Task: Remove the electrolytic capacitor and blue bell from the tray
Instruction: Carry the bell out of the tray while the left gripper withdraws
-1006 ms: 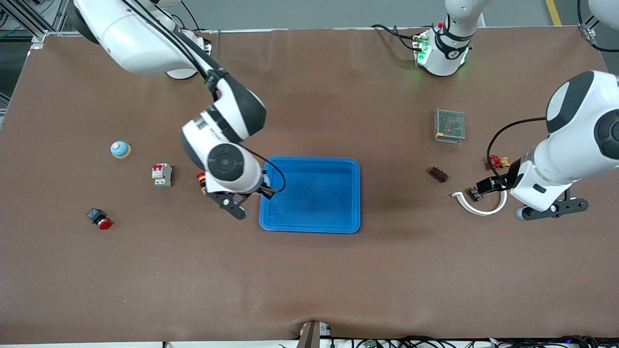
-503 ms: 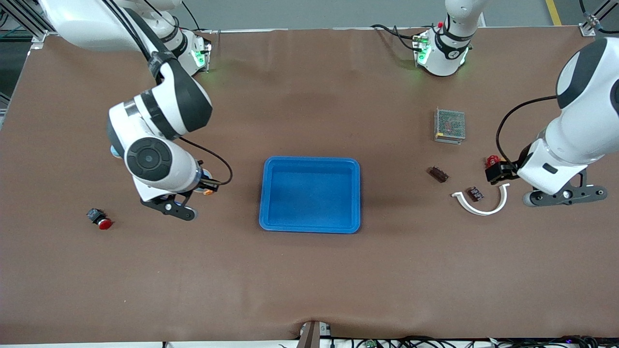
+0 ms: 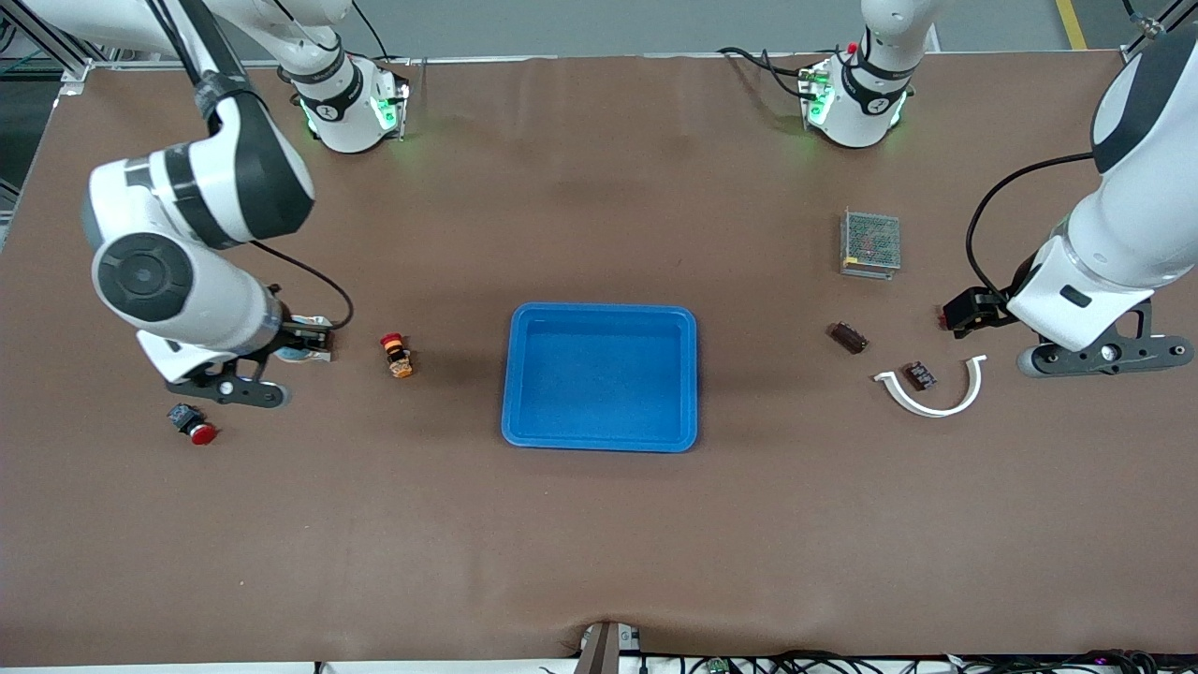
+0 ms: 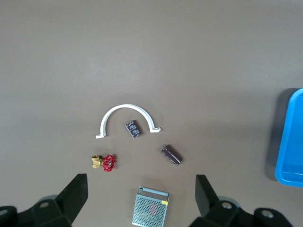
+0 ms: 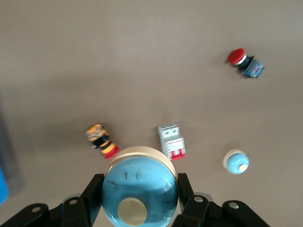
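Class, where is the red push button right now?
In the front view the red push button lies at the right arm's end of the table, nearer the camera than the orange-striped part.

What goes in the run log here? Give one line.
right tool: shut on bell | left tool: open, above table | capacitor: on table | blue tray: empty

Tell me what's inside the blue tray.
Nothing lies in the blue tray. The front view shows its whole floor bare, and nothing hangs over it to cover any part. The left wrist view catches only one edge of it, so the rest is out of that picture.
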Tool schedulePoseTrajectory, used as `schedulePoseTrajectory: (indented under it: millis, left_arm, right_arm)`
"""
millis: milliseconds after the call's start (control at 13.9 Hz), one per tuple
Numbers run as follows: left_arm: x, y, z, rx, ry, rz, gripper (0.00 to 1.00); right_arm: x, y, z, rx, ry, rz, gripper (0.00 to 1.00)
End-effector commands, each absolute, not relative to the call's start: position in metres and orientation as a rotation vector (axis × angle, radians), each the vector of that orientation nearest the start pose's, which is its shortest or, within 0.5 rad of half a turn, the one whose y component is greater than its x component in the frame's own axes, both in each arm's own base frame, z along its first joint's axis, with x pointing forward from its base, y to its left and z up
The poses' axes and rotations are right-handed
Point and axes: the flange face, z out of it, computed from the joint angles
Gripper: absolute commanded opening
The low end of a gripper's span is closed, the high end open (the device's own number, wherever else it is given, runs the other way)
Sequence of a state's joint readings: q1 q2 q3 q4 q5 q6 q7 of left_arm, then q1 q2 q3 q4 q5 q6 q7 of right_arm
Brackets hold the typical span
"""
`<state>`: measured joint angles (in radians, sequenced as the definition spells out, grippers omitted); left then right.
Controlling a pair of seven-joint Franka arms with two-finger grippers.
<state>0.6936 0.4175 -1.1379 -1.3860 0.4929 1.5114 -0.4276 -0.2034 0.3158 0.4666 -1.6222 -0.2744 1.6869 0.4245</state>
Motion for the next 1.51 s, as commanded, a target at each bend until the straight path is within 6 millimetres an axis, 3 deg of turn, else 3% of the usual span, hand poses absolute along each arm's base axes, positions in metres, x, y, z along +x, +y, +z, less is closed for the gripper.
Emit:
schedulePoseTrajectory:
  millis: [0, 431, 719, 1006, 1222, 1437]
  left_arm:
    - [0.594, -0.094, 0.611, -3.006, -0.12, -0.01, 1.0]
    - [0.576, -0.069, 0.636, -3.053, -0.085, 0.01, 1.0]
    - [0.563, -0.046, 0.636, -3.078, -0.068, 0.056, 1.0]
    - [0.547, -0.038, 0.638, -3.069, 0.032, 0.065, 1.0]
    - [0.536, -0.044, 0.646, -3.076, 0.064, 0.05, 1.0]
    - [0.538, -0.045, 0.643, -3.105, 0.056, 0.034, 1.0]
  right_arm:
    - [0.59, 0.079, 0.439, -3.353, 0.051, 0.214, 0.0]
    - [0.56, -0.013, 0.401, -3.343, -0.125, 0.064, 0.0]
    - [0.545, -0.078, 0.37, -3.314, -0.247, -0.019, 0.0]
    - [0.523, -0.128, 0.336, -3.293, -0.313, -0.141, 0.0]
    - [0.5, -0.148, 0.308, -3.277, -0.327, -0.225, 0.0]
    - [0.484, -0.169, 0.278, -3.244, -0.335, -0.286, 0.0]
